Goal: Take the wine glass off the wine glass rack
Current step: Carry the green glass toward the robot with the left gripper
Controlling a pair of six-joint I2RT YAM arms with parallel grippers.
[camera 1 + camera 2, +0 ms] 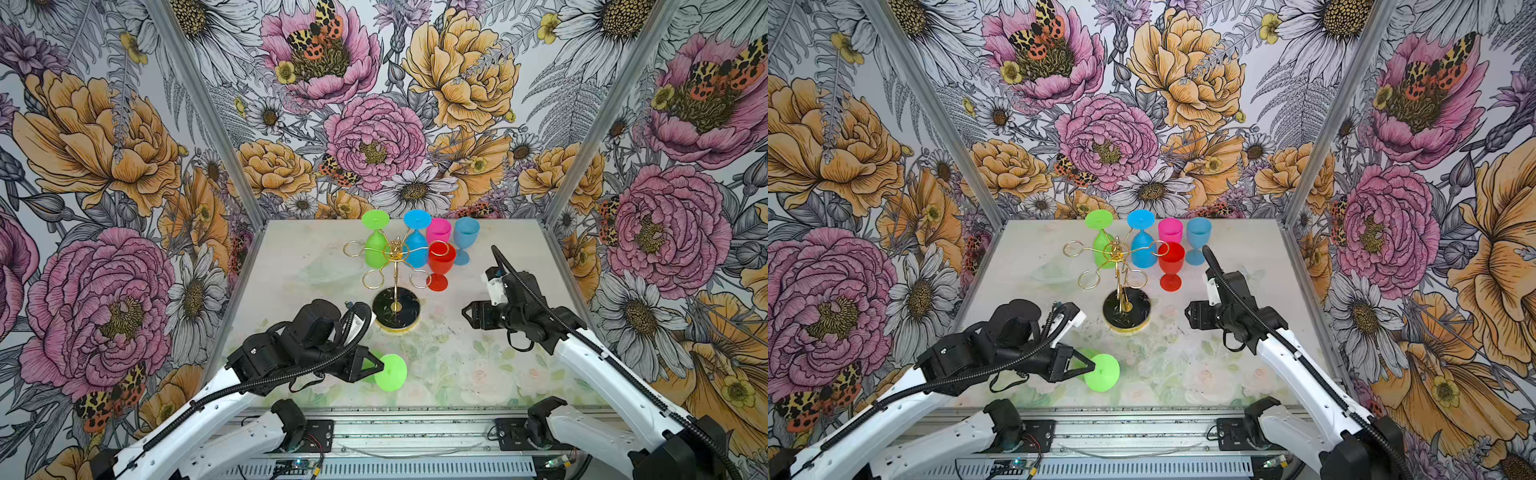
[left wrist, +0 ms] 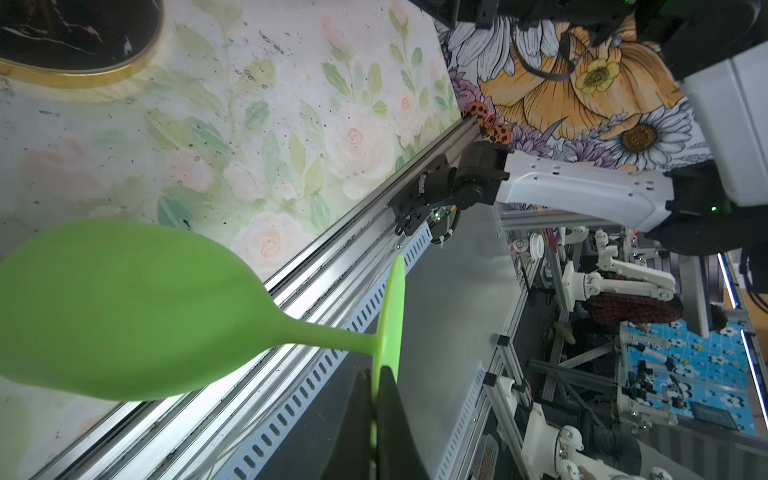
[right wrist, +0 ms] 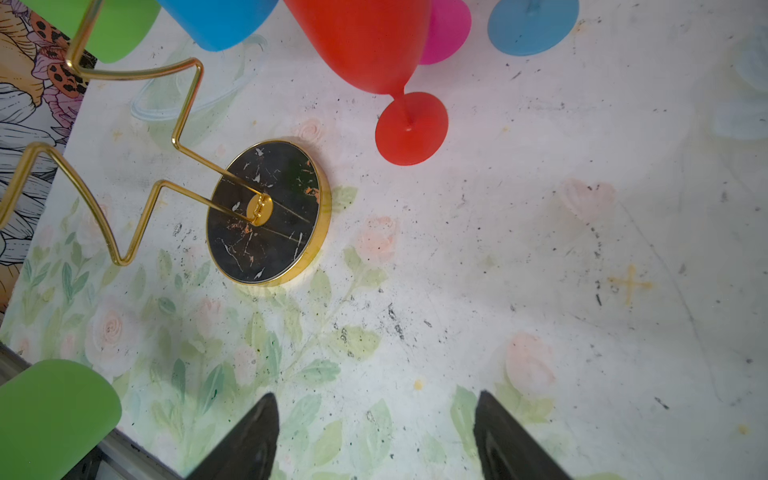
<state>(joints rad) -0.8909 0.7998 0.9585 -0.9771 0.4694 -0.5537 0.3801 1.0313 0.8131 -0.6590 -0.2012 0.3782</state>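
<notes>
The wine glass rack [image 1: 395, 266], gold wire on a round black base [image 1: 1126, 311], stands mid-table. A green wine glass [image 1: 376, 248] and a blue one [image 1: 415, 248] hang upside down from its far hooks. My left gripper [image 1: 380, 368] is near the table's front edge, shut on the round foot of another green wine glass [image 1: 392, 373]. In the left wrist view that glass's bowl [image 2: 124, 307] lies sideways, and the fingers [image 2: 386, 415] pinch the foot disc. My right gripper [image 3: 374, 415] is open and empty, right of the rack base [image 3: 266, 212].
A red glass [image 1: 441, 259], a pink one [image 1: 438, 230] and a light blue one [image 1: 466, 237] stand upright right of the rack at the back. A faint printed pattern lies left of the rack. Floral walls close in three sides.
</notes>
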